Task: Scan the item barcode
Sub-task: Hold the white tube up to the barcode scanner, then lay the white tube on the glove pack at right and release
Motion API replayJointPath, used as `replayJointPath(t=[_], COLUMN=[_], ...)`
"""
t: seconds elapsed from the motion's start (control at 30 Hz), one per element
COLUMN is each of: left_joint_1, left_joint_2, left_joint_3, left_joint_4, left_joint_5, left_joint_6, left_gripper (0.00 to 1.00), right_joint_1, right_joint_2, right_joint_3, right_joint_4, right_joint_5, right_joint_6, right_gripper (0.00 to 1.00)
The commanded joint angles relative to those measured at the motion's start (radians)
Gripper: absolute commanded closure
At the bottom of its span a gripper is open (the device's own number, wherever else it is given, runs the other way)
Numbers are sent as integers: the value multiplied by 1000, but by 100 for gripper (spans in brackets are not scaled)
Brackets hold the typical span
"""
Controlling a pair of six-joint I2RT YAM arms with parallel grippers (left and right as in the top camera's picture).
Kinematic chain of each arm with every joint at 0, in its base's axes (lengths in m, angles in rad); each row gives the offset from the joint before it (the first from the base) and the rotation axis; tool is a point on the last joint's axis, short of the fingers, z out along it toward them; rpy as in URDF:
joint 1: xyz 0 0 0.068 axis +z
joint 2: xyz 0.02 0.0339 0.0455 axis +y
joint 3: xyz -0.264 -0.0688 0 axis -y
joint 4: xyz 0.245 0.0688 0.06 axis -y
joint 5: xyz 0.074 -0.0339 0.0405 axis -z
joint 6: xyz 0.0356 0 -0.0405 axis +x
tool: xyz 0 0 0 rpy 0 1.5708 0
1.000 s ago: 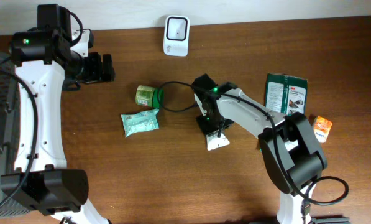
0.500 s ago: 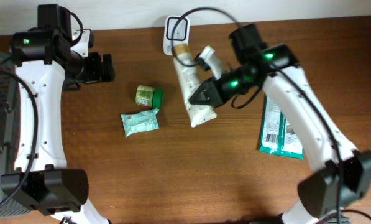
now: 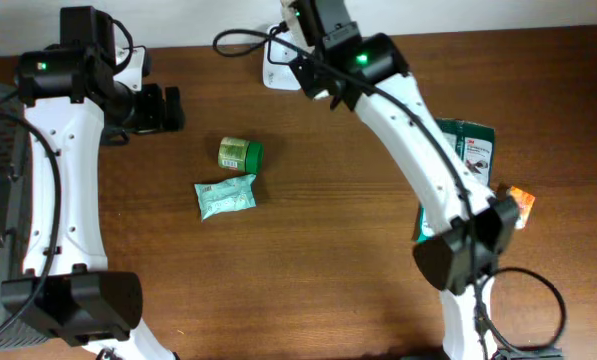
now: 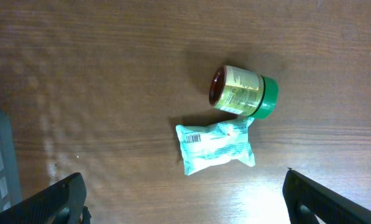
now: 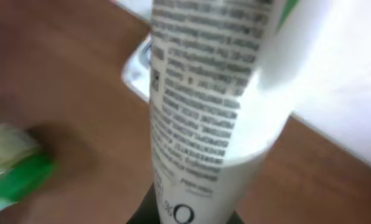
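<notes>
On the table point(image 3: 328, 290), at 10 o'clock, the left gripper point(image 3: 174, 108) hangs empty, its fingers spread wide. Nearer the centre lies a green-lidded jar point(image 3: 240, 153), with a teal packet point(image 3: 225, 196) at its 7 o'clock. At 12 o'clock the right gripper point(image 5: 185, 214) clamps a white tube point(image 5: 204, 106) beside the barcode scanner point(image 3: 273, 72). The tube's long axis runs across the fingers, with its print facing the wrist camera.

Overhead and left wrist both look down, sharing jar point(image 3: 240, 153) and pouch point(image 3: 226, 196) (right wrist: blurred close-up).
</notes>
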Motion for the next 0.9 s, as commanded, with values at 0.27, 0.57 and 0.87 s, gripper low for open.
replayJointPath(t=[0.27, 0.57, 0.87], left_joint_1=[5, 5, 5], left_joint_2=[-9, -9, -9], left_joint_3=[5, 5, 5], left_joint_4=[1, 1, 1], left_joint_5=[3, 3, 3], left_joint_6=[12, 12, 12], left_gripper=[1, 1, 1], right_joint_1=[-2, 2, -9], right_joint_2=[403, 410, -15], right_joint_3=[40, 30, 31], right_joint_4=[615, 593, 126], right_joint_5=[560, 549, 56], right_joint_6=[-613, -600, 1], right_gripper=[96, 96, 96])
